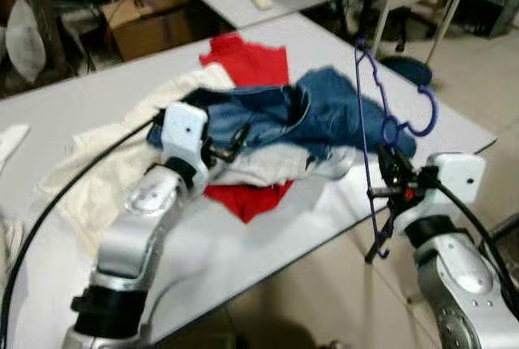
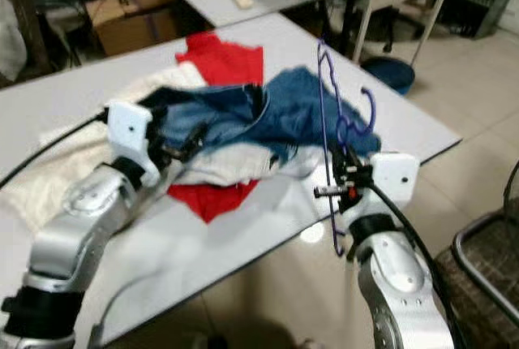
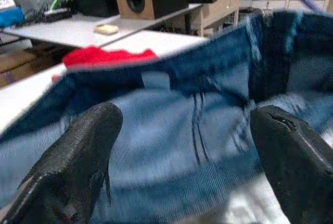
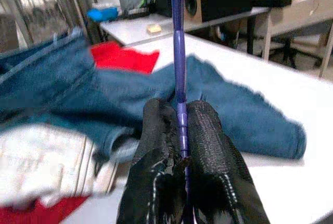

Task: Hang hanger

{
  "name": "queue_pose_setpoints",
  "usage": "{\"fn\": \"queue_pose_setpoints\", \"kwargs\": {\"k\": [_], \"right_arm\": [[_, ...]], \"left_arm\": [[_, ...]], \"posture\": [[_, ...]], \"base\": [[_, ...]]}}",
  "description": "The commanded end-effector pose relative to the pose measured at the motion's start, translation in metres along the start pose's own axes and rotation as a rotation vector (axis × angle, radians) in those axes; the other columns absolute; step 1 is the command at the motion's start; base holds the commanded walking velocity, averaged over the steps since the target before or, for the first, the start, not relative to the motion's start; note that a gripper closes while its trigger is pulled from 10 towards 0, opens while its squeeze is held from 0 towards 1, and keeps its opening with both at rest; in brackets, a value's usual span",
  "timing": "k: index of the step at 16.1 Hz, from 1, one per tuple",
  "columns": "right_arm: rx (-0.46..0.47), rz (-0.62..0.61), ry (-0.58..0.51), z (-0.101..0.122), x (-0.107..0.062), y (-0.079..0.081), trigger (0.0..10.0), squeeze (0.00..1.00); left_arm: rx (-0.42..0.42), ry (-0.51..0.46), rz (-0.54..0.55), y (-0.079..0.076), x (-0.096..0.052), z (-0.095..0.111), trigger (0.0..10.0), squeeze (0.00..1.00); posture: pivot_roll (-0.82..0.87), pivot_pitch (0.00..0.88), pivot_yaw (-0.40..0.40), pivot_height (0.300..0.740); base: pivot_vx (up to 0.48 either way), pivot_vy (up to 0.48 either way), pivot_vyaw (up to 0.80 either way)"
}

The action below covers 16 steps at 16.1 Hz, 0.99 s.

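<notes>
The right hand [image 4: 179,130] is clenched on the purple hanger [image 1: 369,146], held upright beside the worktop [image 1: 268,235]. The left hand [image 3: 187,151] is spread open over the jeans [image 1: 324,118]. Hanging seems not yet done.

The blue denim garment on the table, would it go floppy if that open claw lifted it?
Probably floppy: the blue denim garment lies crumpled in folds over the white cloth. It looks fairly heavy and might drag the red cloth along. The open left gripper would likely pinch just one fold, leaving the rest hanging.
</notes>
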State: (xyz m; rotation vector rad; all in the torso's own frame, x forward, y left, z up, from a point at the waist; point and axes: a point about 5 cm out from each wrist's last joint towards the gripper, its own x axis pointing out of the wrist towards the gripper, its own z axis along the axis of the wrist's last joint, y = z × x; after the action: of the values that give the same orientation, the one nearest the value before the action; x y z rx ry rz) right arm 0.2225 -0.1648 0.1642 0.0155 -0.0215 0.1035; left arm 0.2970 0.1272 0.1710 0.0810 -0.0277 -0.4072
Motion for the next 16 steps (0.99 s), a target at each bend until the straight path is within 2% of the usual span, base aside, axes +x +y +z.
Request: {"fn": "queue_pose_setpoints", "kwargs": {"k": [1,16], "right_arm": [[-0.002,0.011,-0.015,0.0049,-0.0010,0.0043,10.0,0.00],[0.004,0.015,0.022,-0.0042,-0.0008,0.0063,10.0,0.00]], "left_arm": [[0.008,0.005,0.017,0.0007,-0.0018,-0.0007,10.0,0.00],[0.019,0.000,0.025,0.0067,-0.0039,0.0029,10.0,0.00]], "posture": [[0.00,0.027,0.094,0.740],[0.02,0.010,0.097,0.740]], "base": [[-0.259,0.000,0.00],[-0.177,0.000,0.00]]}}
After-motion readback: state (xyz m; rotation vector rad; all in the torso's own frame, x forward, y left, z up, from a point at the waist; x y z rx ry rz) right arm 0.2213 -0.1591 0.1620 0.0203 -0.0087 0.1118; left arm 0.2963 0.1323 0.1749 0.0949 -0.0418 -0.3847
